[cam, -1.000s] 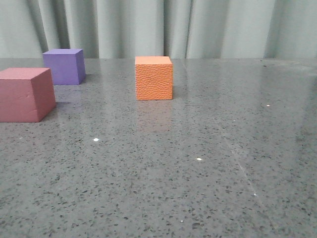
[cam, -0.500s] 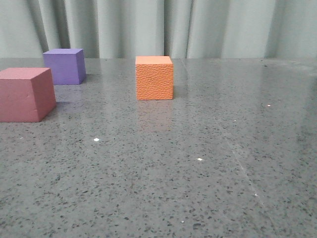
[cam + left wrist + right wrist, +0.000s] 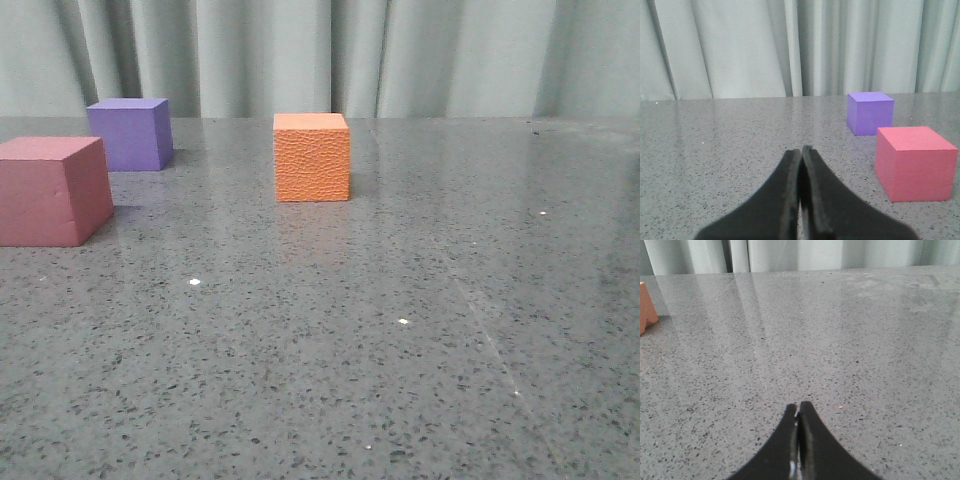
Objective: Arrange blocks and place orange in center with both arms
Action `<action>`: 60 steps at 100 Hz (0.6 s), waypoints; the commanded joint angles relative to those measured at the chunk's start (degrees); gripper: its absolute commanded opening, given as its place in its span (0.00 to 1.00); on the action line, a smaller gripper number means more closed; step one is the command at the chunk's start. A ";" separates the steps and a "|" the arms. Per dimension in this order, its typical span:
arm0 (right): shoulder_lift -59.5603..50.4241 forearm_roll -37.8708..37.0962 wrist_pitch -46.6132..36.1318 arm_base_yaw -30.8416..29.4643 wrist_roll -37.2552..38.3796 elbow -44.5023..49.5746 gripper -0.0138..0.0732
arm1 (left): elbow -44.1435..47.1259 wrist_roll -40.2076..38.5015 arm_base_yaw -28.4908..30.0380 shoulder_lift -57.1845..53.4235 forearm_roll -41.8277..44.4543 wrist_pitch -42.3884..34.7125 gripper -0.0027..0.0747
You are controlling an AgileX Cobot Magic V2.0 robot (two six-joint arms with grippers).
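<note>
The orange cube [image 3: 312, 157] stood alone on the speckled grey worktop [image 3: 400, 330], its pebbled face toward the front camera, with the purple cube [image 3: 129, 134] and the pink-red cube [image 3: 52, 190] grouped well apart from it on the left arm's side. None of the three was touched by an arm.

The left gripper [image 3: 801, 150] hung low over the worktop with its jaws clenched together on nothing; the pink-red cube [image 3: 914, 162] lay ahead of those jaws and off toward the robot's right, the purple cube [image 3: 870, 112] just beyond it. The right gripper [image 3: 799, 406] was likewise pressed closed and empty, and only a corner of the orange cube [image 3: 647, 307] showed in its view, ahead of its jaws and far toward the left arm's side.

The blocks being cubes, no long axis governed the approach. The telling relation was sideways. By these views the orange cube lay between the two arms, within the right wrist camera's sight but not the left's, which suggested the right arm was the likelier one to handle it, while the left arm sat nearer the other two. Either pair of jaws would need to part before any grasp.
</note>
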 commanded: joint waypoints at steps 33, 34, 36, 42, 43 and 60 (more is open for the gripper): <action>-1.35 0.09 -4.90 -0.39 0.12 -0.85 0.09 | 3.20 -0.03 0.09 -1.81 -0.51 -6.07 0.01; -1.35 0.09 -4.90 -0.39 0.12 -0.85 0.09 | 3.20 -0.03 0.09 -1.81 -0.51 -6.28 0.01; -1.35 0.09 -4.90 -0.39 0.12 -0.85 0.09 | 3.20 -0.03 0.09 -1.81 -0.51 -6.89 0.01; -1.35 0.09 -4.90 -0.39 0.12 -0.85 0.09 | 3.09 -0.03 0.09 -1.81 -1.44 -8.69 0.01; -1.35 0.09 -4.90 -0.39 0.12 -0.85 0.09 | 3.09 -0.03 0.09 -1.81 -1.77 -8.84 0.01; -1.35 0.09 -4.90 -0.39 0.12 -0.85 0.09 | -0.68 -0.03 0.09 -1.51 -12.73 -8.36 0.01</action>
